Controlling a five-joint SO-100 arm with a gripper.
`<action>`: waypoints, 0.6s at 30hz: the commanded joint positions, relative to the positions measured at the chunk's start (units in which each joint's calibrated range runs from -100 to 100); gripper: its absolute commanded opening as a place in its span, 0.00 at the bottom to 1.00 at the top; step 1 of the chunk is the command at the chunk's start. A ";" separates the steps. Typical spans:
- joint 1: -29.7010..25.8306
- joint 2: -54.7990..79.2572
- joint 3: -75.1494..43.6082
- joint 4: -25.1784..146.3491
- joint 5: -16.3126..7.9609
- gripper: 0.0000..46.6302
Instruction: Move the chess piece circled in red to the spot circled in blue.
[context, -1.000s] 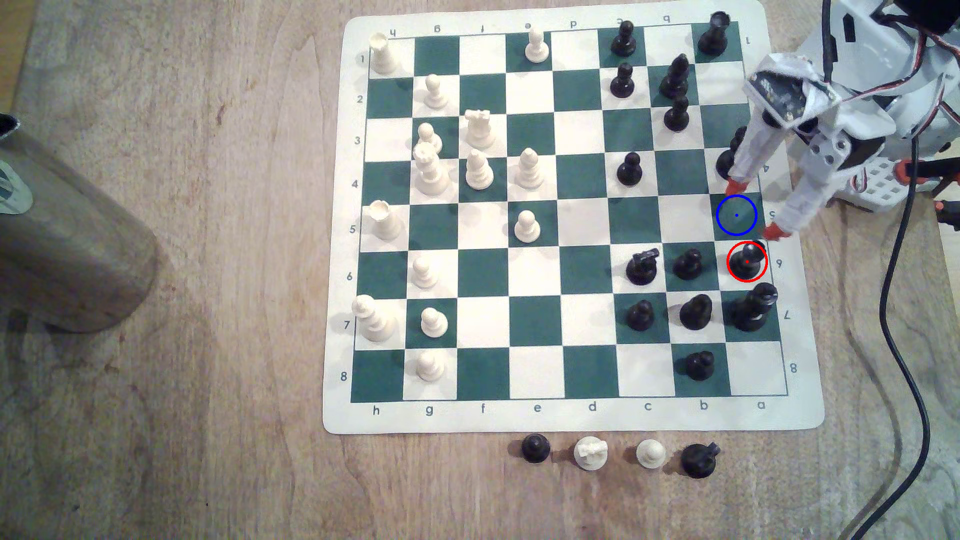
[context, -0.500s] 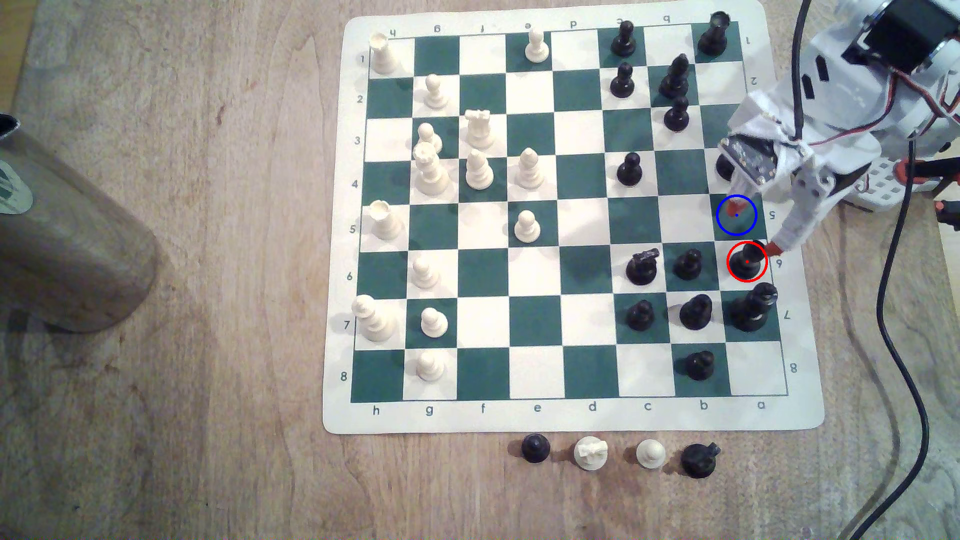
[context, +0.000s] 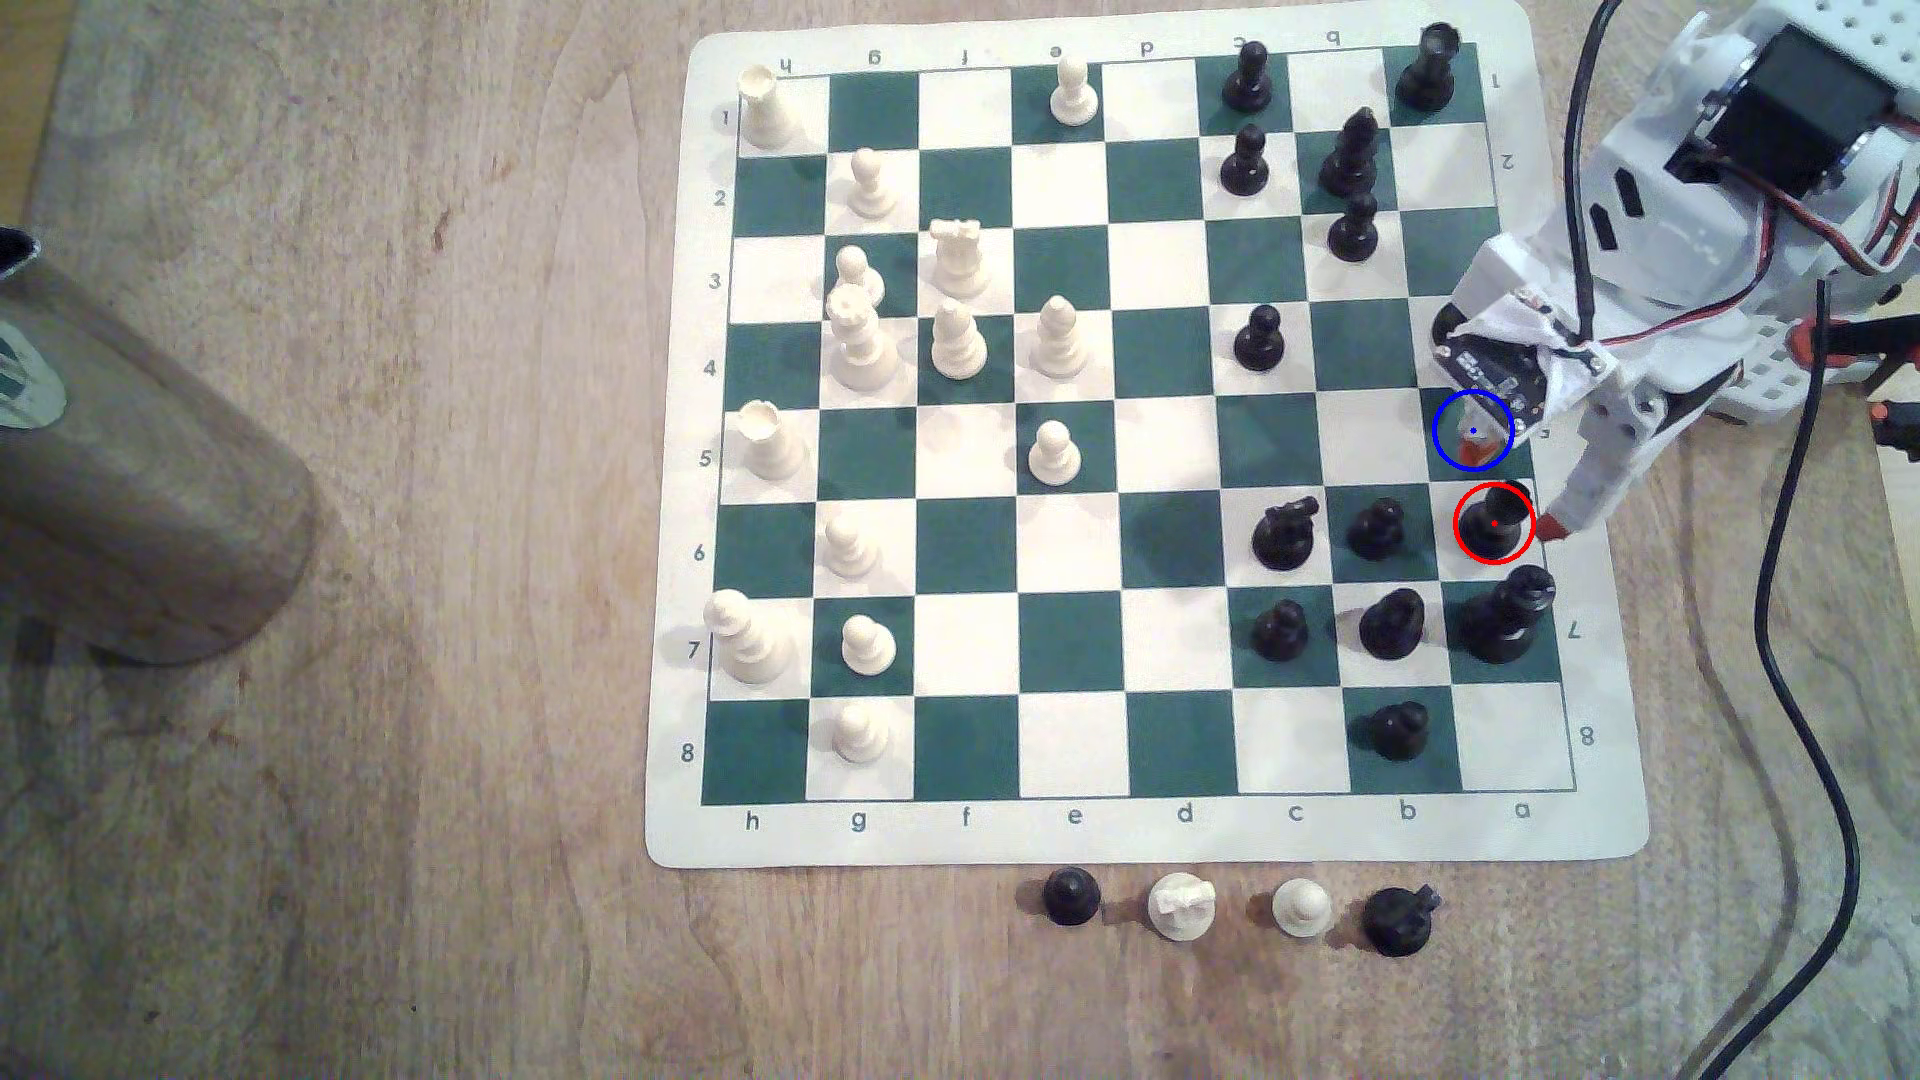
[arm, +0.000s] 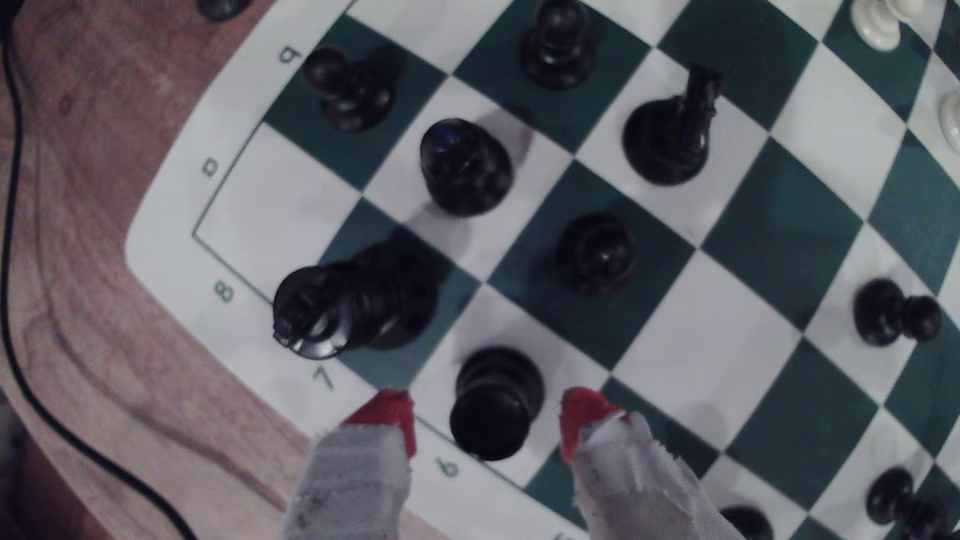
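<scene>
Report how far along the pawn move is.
Done: the open gripper has reached the black pawn, one red fingertip on each side. In hand: closing to grasp; no contact visible. Left: lift the pawn off its white square and set it on the blue-ringed green square.

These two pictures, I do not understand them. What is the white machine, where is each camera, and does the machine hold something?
The white machine is a small robot arm beside a chessboard on a wooden table. One picture comes from a camera above the scene; the other from a camera on the arm's wrist, looking past its gripper. White and black pieces stand on the board, and four more on the table below it. The two red-tipped fingers are spread on either side of a black pawn, circled in red. Nothing is held yet. The blue ring marks the target square.
</scene>
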 joint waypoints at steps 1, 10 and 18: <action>-1.83 3.85 0.02 -3.69 -0.68 0.31; -1.59 4.78 -0.07 -4.59 -1.07 0.28; -2.06 5.63 -1.79 -6.39 -1.76 0.26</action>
